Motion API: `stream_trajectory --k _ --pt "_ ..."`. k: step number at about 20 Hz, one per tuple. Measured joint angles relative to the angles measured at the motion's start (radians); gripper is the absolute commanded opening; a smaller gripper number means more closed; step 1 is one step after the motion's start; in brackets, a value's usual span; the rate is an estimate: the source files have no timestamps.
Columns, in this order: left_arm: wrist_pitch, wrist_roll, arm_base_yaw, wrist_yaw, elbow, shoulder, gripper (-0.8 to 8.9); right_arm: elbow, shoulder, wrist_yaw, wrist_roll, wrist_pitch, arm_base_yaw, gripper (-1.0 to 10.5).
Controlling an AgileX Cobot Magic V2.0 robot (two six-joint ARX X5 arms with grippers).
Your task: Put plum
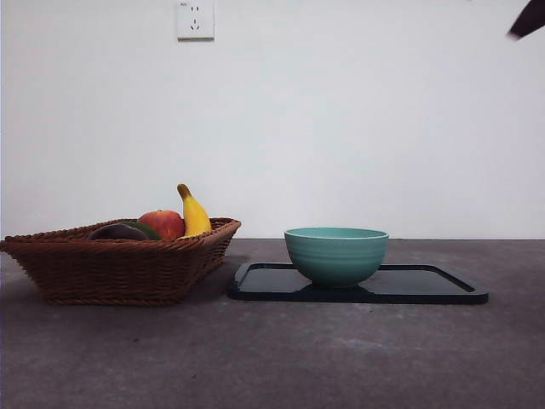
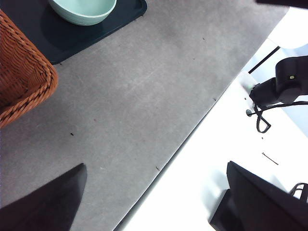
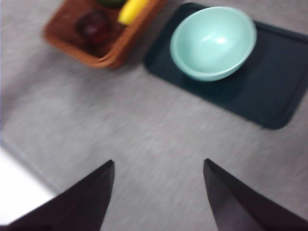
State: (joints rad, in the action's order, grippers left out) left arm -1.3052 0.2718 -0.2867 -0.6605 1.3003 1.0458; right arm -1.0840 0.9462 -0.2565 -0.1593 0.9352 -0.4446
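Observation:
The plum (image 1: pixel 117 232), dark maroon, lies in the wicker basket (image 1: pixel 119 271) at the left, beside a green fruit (image 1: pixel 146 228), a red apple (image 1: pixel 163 223) and a banana (image 1: pixel 194 215). In the right wrist view the plum (image 3: pixel 94 26) shows in the basket (image 3: pixel 113 53), far from my right gripper (image 3: pixel 159 162), which is open, empty and high above bare table. My left gripper (image 2: pixel 156 165) is open and empty over the table's edge, away from the basket corner (image 2: pixel 24 72). Neither gripper touches anything.
A teal bowl (image 1: pixel 336 254) stands empty on a black tray (image 1: pixel 426 288) to the right of the basket. A black arm tip (image 1: pixel 528 19) shows at the top right corner. A wall socket (image 1: pixel 195 19) is on the back wall.

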Motion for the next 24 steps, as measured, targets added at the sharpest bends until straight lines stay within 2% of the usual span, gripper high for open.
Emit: stream_trajectory --k 6,10,21,24 --pt "0.000 0.000 0.000 0.000 0.000 0.000 4.64 -0.213 0.322 0.073 0.041 -0.019 0.062 3.1" --pt "0.000 0.000 0.000 0.000 0.000 0.000 4.64 -0.314 0.537 0.074 0.063 -0.021 0.112 3.2" --pt "0.008 0.000 0.000 0.000 0.000 0.000 4.64 -0.349 0.857 0.066 0.077 -0.203 0.138 3.2" --pt "0.008 0.000 0.000 0.000 0.000 0.000 4.64 -0.349 0.905 0.035 0.076 -0.256 0.138 3.2"
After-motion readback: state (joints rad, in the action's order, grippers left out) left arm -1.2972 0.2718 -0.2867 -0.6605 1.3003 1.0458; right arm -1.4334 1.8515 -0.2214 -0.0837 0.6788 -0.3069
